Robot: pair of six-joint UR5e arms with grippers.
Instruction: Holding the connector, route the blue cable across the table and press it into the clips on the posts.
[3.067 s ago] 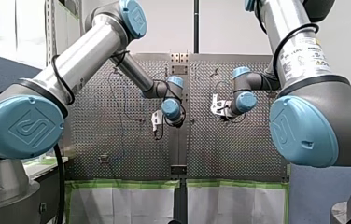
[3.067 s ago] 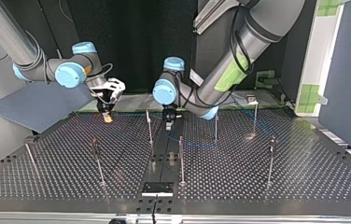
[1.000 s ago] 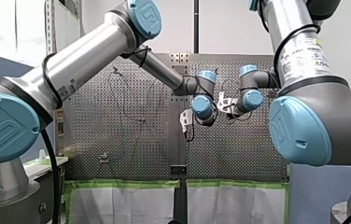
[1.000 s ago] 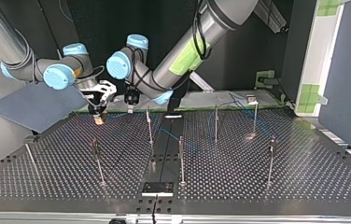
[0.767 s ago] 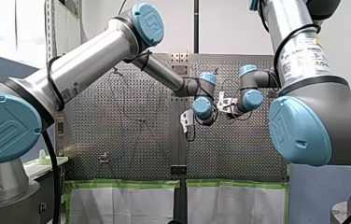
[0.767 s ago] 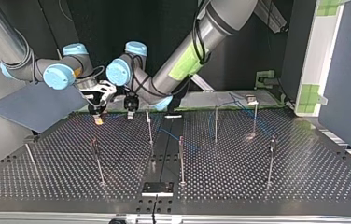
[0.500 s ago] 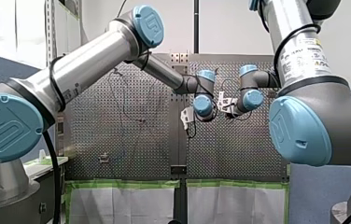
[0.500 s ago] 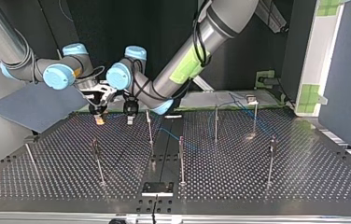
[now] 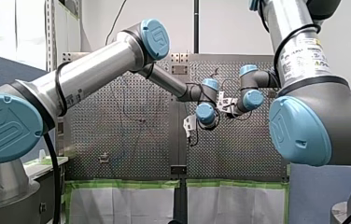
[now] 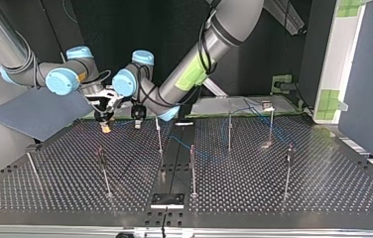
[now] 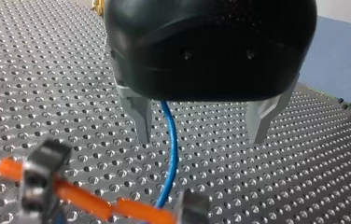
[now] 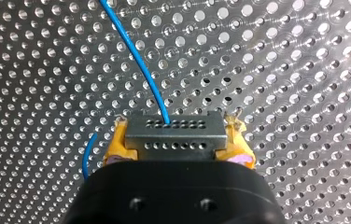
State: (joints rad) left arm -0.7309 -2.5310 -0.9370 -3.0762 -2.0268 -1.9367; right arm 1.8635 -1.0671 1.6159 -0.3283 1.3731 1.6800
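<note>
- My right gripper point(image 12: 176, 140): its jaws, faced with yellow pads point(image 12: 116, 145), pinch the connector point(image 12: 174, 133), a flat metal block with rows of holes.
- The thin blue cable point(image 12: 136, 56) curves from it over the perforated steel desk point(image 12: 281, 70).
- My left gripper point(image 11: 201, 123): pointed metal jaws spread, with the cable hanging between them, seemingly untouched.

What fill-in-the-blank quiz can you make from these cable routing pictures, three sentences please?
My right gripper is shut on the metal ____. The cable passing between the fingers of my left gripper is ____ in colour. My left gripper is ____, not shut.
Missing words: connector; blue; open.
</note>
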